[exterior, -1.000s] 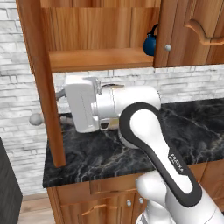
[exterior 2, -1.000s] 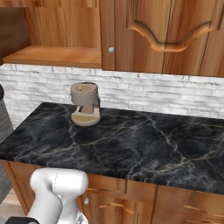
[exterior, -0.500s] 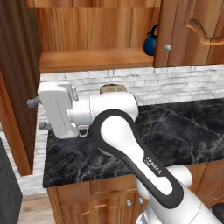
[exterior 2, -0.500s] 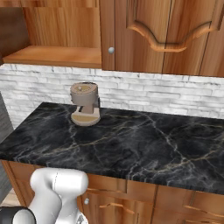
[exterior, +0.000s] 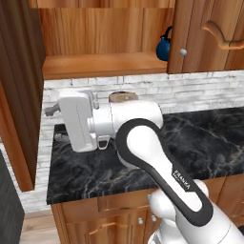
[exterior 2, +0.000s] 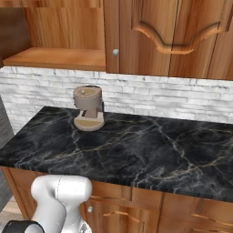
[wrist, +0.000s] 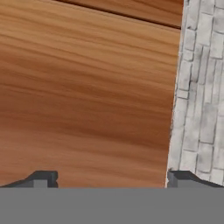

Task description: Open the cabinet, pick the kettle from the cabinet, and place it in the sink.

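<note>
A: Where is the kettle (exterior: 163,48) sitting?

B: It is resting on the wooden shelf (exterior: 102,65) inside the cabinet (exterior 2: 166,36), at the right end of the opening, half hidden behind the edge of the closed door (exterior: 209,35).

A: And the left door (exterior: 19,90)?

B: It is standing swung wide open, its broad face turned to the left base camera.

A: What is the gripper (wrist: 111,178) doing?

B: It is pointing left toward that door, jaws spread wide with nothing between them. It may be just short of the wood; I cannot tell.

A: Anything on the counter (exterior 2: 136,152)?

B: A tan coffee machine (exterior 2: 88,108) is standing near the brick wall (exterior 2: 191,98).
</note>
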You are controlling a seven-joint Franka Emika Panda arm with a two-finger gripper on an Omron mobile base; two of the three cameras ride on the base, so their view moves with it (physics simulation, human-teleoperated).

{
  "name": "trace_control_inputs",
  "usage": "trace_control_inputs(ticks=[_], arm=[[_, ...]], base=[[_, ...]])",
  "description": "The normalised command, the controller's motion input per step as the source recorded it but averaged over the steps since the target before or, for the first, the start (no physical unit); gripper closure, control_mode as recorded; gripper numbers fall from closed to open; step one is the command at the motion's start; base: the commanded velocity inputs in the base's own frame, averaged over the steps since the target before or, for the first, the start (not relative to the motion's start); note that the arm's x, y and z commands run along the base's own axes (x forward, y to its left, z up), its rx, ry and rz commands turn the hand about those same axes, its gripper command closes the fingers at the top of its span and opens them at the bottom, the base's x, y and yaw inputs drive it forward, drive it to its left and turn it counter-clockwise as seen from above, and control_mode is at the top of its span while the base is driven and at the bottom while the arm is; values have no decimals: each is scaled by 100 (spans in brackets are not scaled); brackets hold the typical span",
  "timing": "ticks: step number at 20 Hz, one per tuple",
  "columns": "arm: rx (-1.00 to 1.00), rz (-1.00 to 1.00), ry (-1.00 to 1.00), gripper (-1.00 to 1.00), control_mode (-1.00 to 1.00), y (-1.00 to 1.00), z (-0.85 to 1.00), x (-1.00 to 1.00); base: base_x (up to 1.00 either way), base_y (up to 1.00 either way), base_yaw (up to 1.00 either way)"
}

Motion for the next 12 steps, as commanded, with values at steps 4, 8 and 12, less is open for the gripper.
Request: trace_control_inputs(ticks=[4, 8, 12], arm=[[0, 0, 0, -100, -100, -46, 5, -12], [0, -3, -3, -100, -100, -50, 5, -15], [0, -7, -4, -100, -100, -50, 5, -11]], base=[[0, 0, 0], [0, 0, 0], [0, 0, 0]])
